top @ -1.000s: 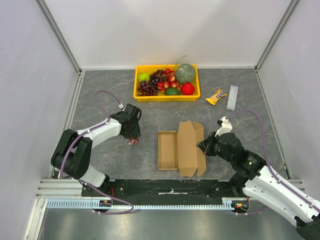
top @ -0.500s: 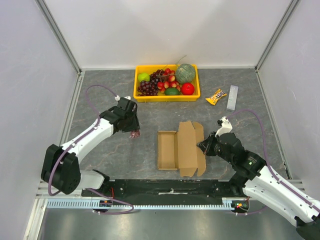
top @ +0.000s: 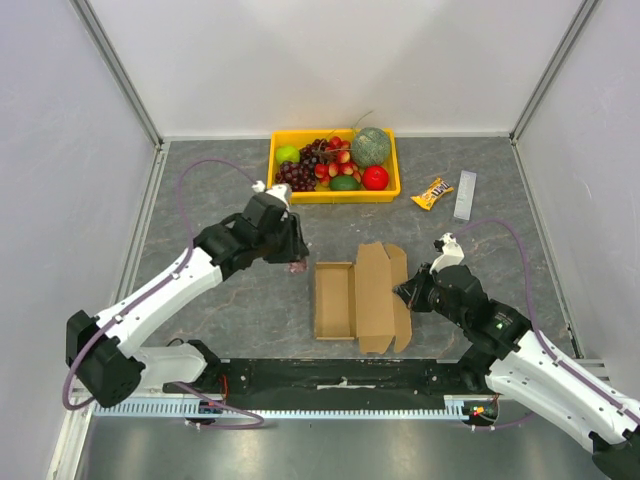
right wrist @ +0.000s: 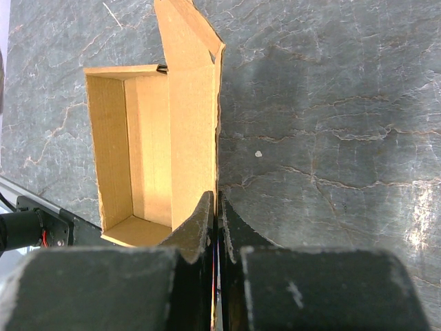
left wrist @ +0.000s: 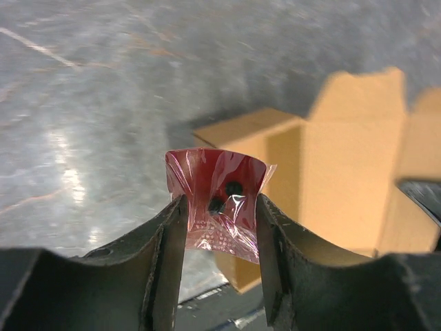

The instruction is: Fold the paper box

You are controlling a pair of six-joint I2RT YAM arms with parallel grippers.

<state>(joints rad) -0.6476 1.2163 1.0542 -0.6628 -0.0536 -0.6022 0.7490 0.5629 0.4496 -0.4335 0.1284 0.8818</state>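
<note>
Paper box [top: 345,300] sits mid-table between the arms: body formed, lid and flaps open, closing left to do. Right gripper [top: 404,293] is pinched tight on the lid edge. Left gripper [top: 296,263], half-spread, clamps a dark-red packet [left wrist: 219,205] nearby.

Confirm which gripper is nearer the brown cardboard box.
Right. Right gripper pinches the box at its right flap; left gripper, holding a dark-red packet, is off its far-left corner.

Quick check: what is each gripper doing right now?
The left gripper is closed on the small red packet.
The right gripper is closed, pinching the flap edge of the paper box.
</note>
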